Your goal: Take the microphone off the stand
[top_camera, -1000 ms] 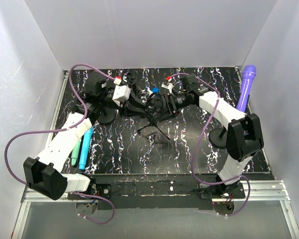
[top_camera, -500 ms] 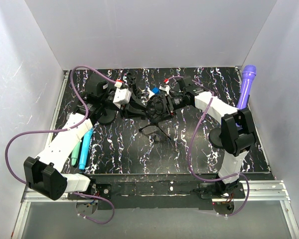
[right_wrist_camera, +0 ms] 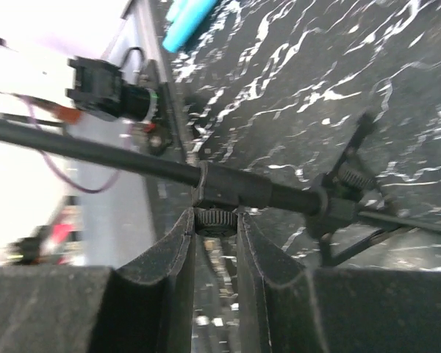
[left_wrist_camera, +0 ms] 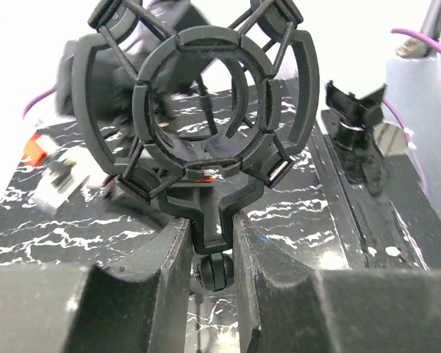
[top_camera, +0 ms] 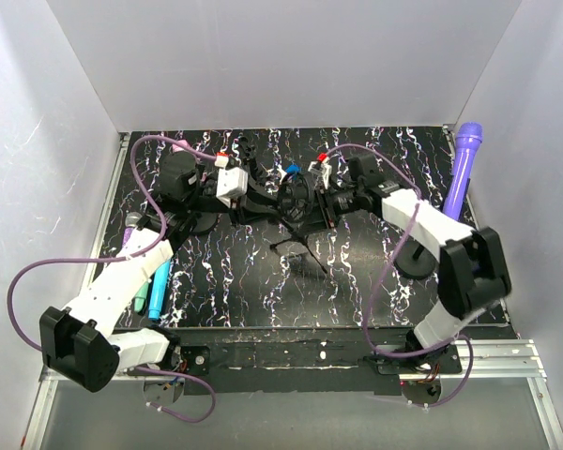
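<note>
Left wrist view: the left gripper (left_wrist_camera: 212,246) clamps its two fingers (left_wrist_camera: 165,276) narrowly on the stem of a black shock mount (left_wrist_camera: 220,110), just above a small ball joint (left_wrist_camera: 213,271). The marbled table (left_wrist_camera: 294,209) shows through the mount's open ring. A black clip (left_wrist_camera: 355,125) stands apart near the table's right edge.

In the right wrist view, the right gripper (right_wrist_camera: 212,229) is pinched on a knurled knob (right_wrist_camera: 212,219) under the stand's dark pole (right_wrist_camera: 132,158). The tripod legs (right_wrist_camera: 356,180) spread just beyond it.

From the top external camera, both grippers meet at mid-table, the left gripper (top_camera: 263,202) and right gripper (top_camera: 308,206) close together over the stand (top_camera: 296,248).

Four microphones lie well apart from both grippers. A purple microphone (top_camera: 464,169) stands tilted beside the right wall. A blue microphone (top_camera: 159,279) and a teal microphone (top_camera: 141,298) lie side by side next to the left arm. Round black bases sit near each arm, one at left (top_camera: 199,223) and one at right (top_camera: 411,260).
</note>
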You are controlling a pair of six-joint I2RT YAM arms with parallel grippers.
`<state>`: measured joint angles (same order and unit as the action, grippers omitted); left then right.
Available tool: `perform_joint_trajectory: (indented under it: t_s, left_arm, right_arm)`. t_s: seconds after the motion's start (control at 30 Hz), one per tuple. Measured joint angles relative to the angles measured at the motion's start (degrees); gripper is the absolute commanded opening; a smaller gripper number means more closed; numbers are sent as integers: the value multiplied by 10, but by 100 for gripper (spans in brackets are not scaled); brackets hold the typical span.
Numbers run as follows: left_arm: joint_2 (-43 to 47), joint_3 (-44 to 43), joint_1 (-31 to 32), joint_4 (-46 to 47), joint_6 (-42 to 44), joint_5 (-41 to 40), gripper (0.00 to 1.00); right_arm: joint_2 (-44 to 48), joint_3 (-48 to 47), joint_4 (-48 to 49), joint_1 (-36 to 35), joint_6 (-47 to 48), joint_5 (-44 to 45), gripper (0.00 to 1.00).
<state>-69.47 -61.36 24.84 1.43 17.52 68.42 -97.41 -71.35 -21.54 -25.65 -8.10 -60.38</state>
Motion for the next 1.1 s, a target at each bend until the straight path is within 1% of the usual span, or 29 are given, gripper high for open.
perform_joint_trajectory:
  t_s: [0.1,0.17,0.2,0.27,0.33,0.37,0.4,0.43,0.47,0.5,0.53,0.6,0.7,0.8,0.87,0.93,0.97,1.1]
  left_arm:
    - [4,2,4,28,-45,-50,0]
    - [6,2,4,36,-70,-78,0]
    - [8,2,4,37,-80,-89,0]
    - [13,5,5,36,-97,-101,0]
    - [17,8,6,35,-105,-108,0]
    - [19,8,6,34,-105,-112,0]
    - [20,8,6,33,-106,-118,0]
    - [20,9,6,30,-105,-124,0]
    - [20,10,6,28,-104,-128,0]
    - [20,10,6,28,-104,-134,0]
    - [20,10,6,27,-105,-139,0]
    - [20,10,6,27,-108,-147,0]
    - [19,6,4,23,-106,-158,0]
    - [17,5,4,23,-103,-163,0]
    - [17,5,4,23,-103,-163,0]
    - [16,5,4,24,-103,-162,0]
    - [16,5,4,25,-103,-162,0]
    - [13,5,4,33,-106,-161,0]
  right_arm:
    - [95,71,49,-11,92,68,1]
    - [163,130,109,-35,197,127,1]
    - [199,173,158,-51,256,155,1]
    - [267,280,287,-85,379,200,1]
    - [295,361,412,-107,490,225,1]
    - [294,384,465,-112,534,230,1]
    - [288,395,498,-115,563,235,5]
    - [269,407,543,-121,600,242,15]
    - [253,414,575,-124,626,248,31]
    - [247,420,595,-127,647,254,52]
    - [249,422,598,-128,661,260,61]
    - [268,421,555,-129,673,269,66]
    - [318,388,411,-118,656,269,70]
    - [348,339,314,-100,582,273,71]
    - [351,301,249,-84,511,268,70]
    - [333,256,196,-69,438,256,68]
    - [312,221,162,-59,388,244,67]
    - [224,123,89,-37,264,189,66]
